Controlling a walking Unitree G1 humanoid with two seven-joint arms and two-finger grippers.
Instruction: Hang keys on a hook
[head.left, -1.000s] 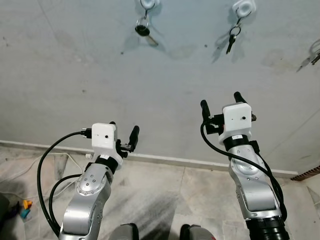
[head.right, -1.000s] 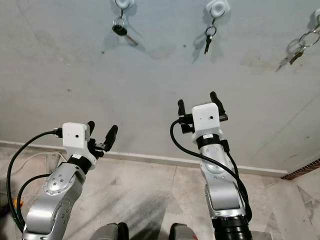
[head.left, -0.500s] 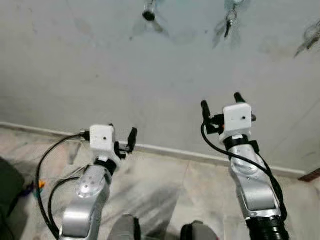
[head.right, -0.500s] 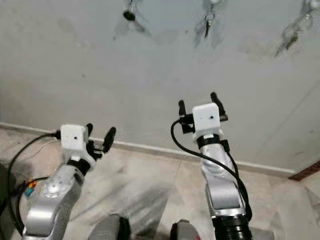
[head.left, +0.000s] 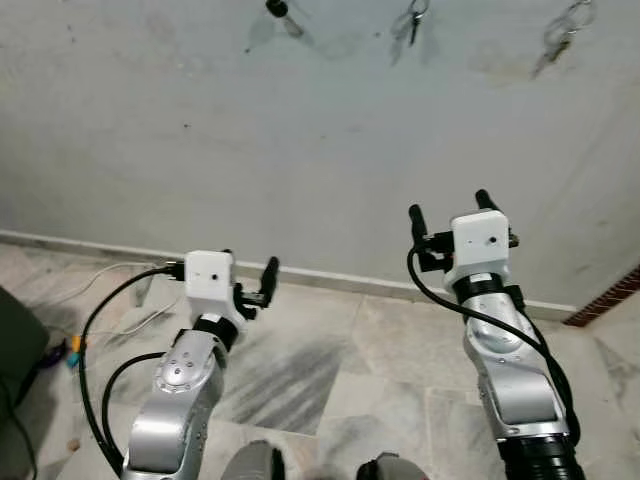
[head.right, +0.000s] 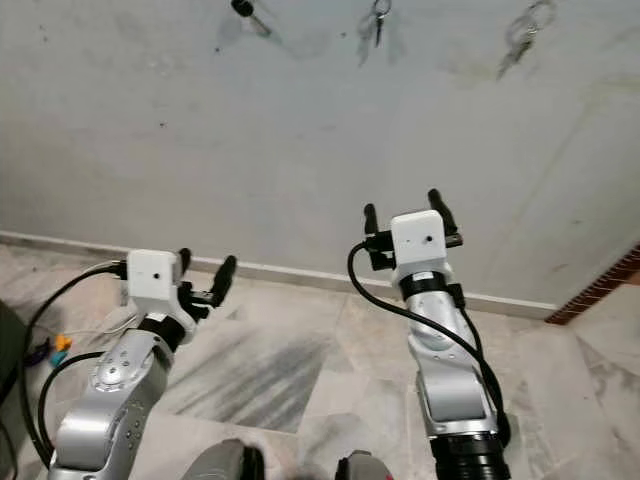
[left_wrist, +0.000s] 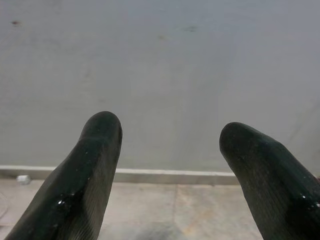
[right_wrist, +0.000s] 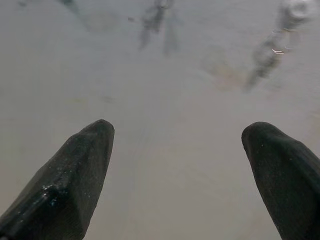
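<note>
Three sets of keys are hanging high on the grey wall (head.left: 300, 130), at the top edge of the head views: a dark-headed key (head.left: 277, 9) toward the left, a small bunch of keys (head.left: 413, 18) in the middle, and a ringed bunch (head.left: 560, 26) toward the right, each casting a faint shadow on the plaster; the hooks themselves are cut off by the frame edge. Both arms are reaching forward with their tools well below the keys and apart from the wall. The left tool (head.left: 250, 283) is sitting low, over the marble floor (head.left: 330, 370) near the pale skirting strip (head.left: 330, 280), its two black fingers (left_wrist: 85, 175) spread wide apart and gripping nothing. The right tool (head.left: 449, 208) is standing higher, in front of the wall, its fingers (right_wrist: 70, 180) likewise spread wide with nothing between them; in its wrist view the keys are showing as blurred shapes far above the fingertips. A white cable (head.left: 90, 288) is trailing across the floor on the left, near a small coloured object (head.left: 74, 351) that is too small to identify. A strip of reddish brick (head.left: 605, 297) is showing at the right where wall and floor meet.
</note>
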